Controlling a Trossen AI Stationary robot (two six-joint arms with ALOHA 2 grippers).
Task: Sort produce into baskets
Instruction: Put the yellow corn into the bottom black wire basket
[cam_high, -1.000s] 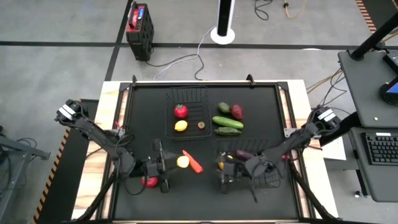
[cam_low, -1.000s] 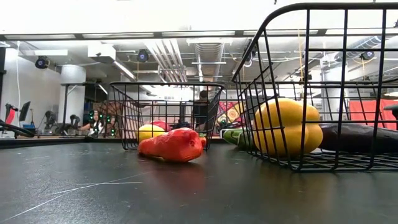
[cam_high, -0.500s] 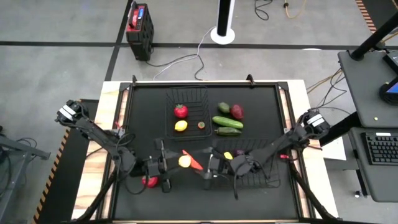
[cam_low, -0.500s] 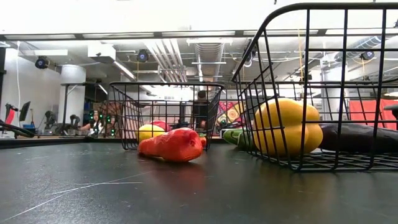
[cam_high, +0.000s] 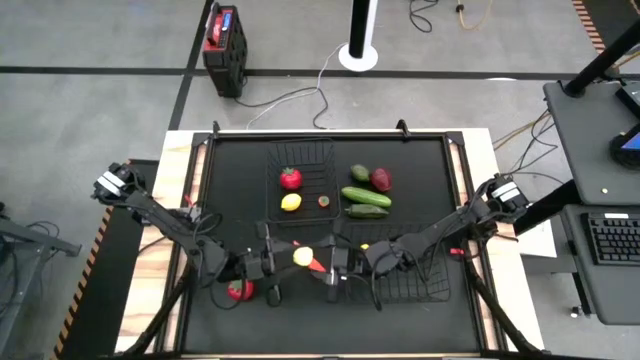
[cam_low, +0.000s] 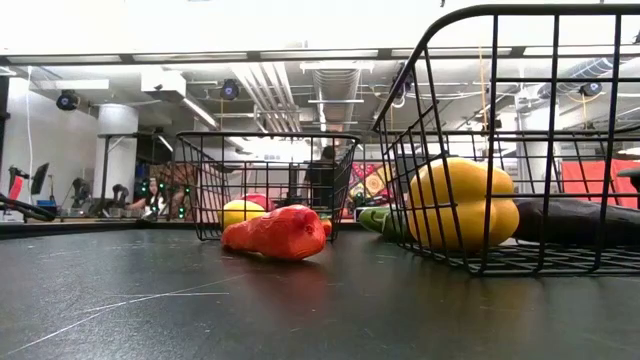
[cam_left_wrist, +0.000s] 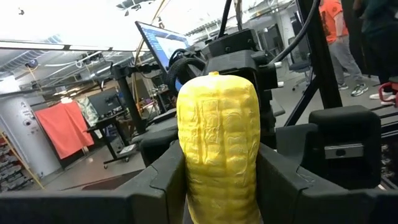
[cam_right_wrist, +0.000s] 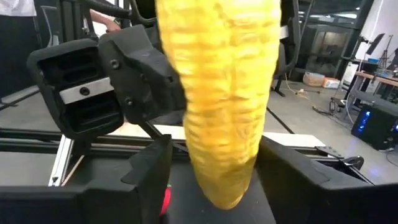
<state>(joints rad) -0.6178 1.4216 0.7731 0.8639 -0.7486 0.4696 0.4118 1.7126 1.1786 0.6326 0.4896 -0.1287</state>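
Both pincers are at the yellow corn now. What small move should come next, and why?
Probably close the right pincer on the corn: the left pincer grips it, and the right one's fingers stand open on either side, apparently not yet touching.

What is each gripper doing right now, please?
Left gripper: closed on the yellow corn.
Right gripper: fingers on either side of the same corn; whether it grips cannot be told.
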